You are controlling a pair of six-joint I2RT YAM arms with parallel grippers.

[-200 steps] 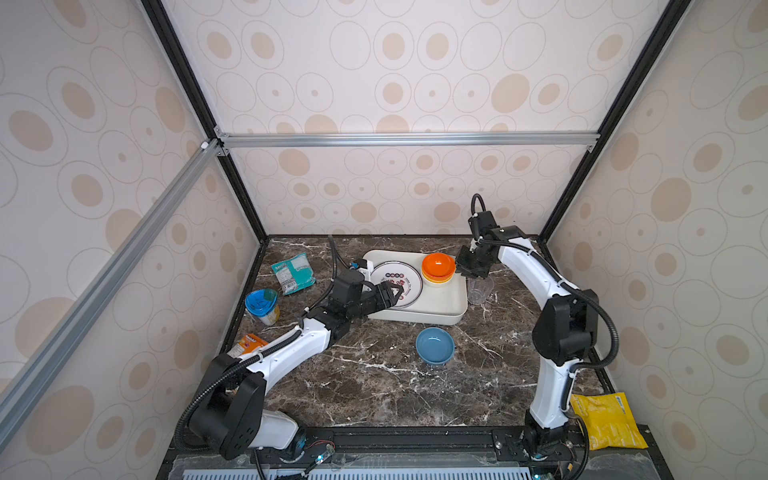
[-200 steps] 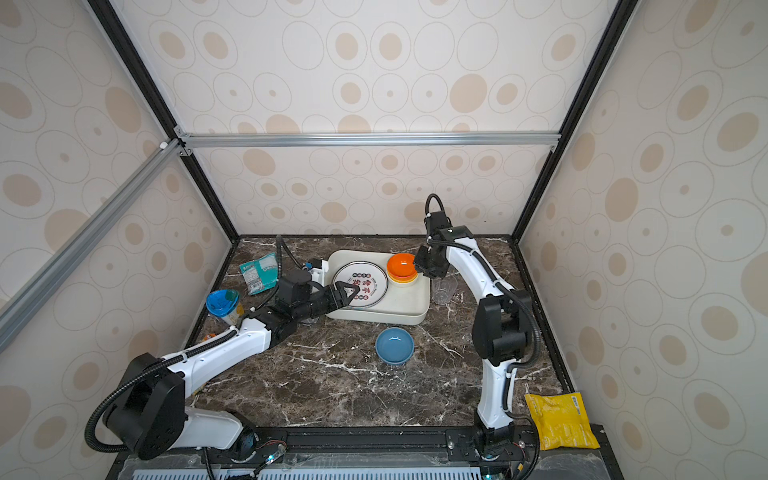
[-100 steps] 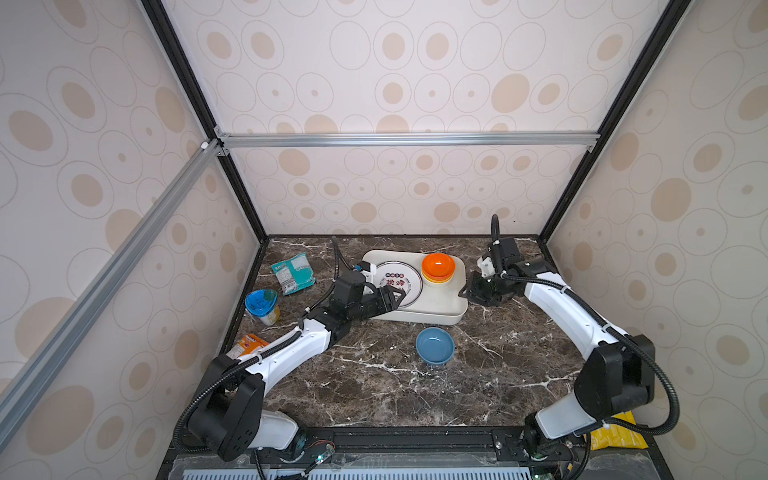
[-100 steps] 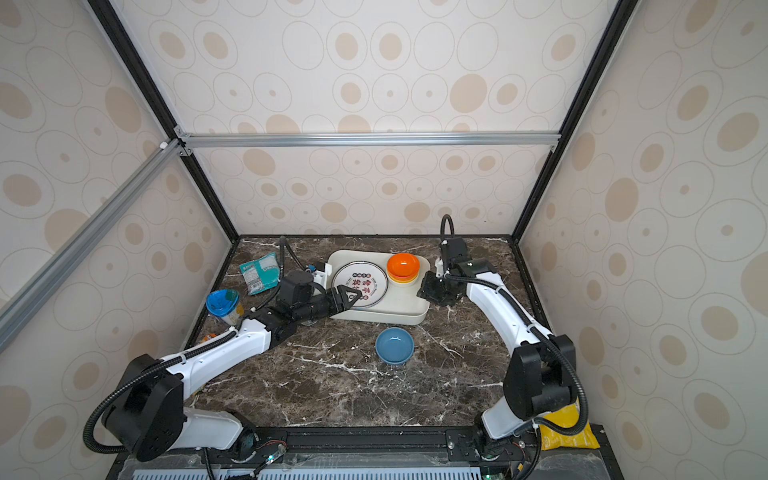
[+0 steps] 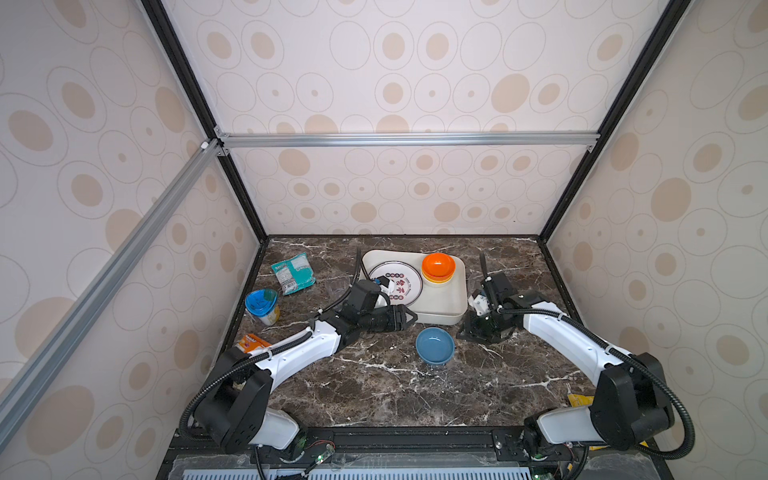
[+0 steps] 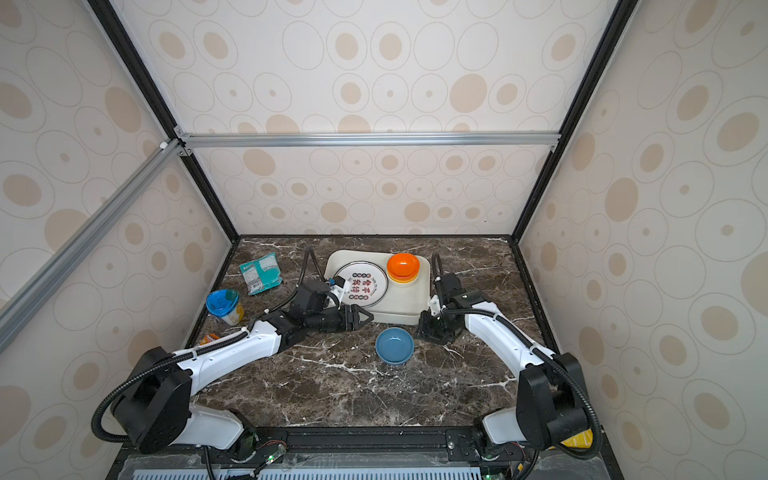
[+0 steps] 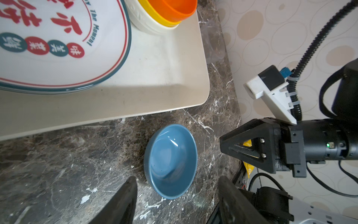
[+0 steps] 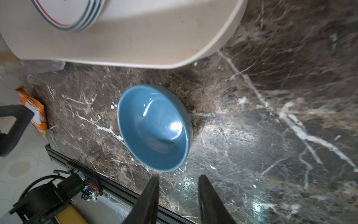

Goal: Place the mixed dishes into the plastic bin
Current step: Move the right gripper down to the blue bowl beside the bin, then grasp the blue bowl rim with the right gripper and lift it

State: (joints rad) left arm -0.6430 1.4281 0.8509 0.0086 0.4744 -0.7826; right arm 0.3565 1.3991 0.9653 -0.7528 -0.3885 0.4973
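Dropped from plastic bin (image 5: 440, 318) to table (image 5: 374, 395): right jaws, now 3 o'clock of blue bowl (image 5: 435, 345), part-spread, empty. Left jaws at bowl's 10 o'clock, spread wide, empty. Bowl sits on table, 6 o'clock of bin. Step: bowl approach. Next: straddle rim, pinch, lift.

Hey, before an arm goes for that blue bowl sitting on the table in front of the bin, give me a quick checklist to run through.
1. Blue bowl upright on the marble table, outside the plastic bin: ok.
2. Right gripper fingers apart, empty, aimed at the bowl: ok.
3. Left gripper fingers apart, empty: ok.
4. Only one arm near the bowl: not ok, both grippers flank it and could clash.
5. Bare floor left in the bin beside the plates and the orange bowl: ok.
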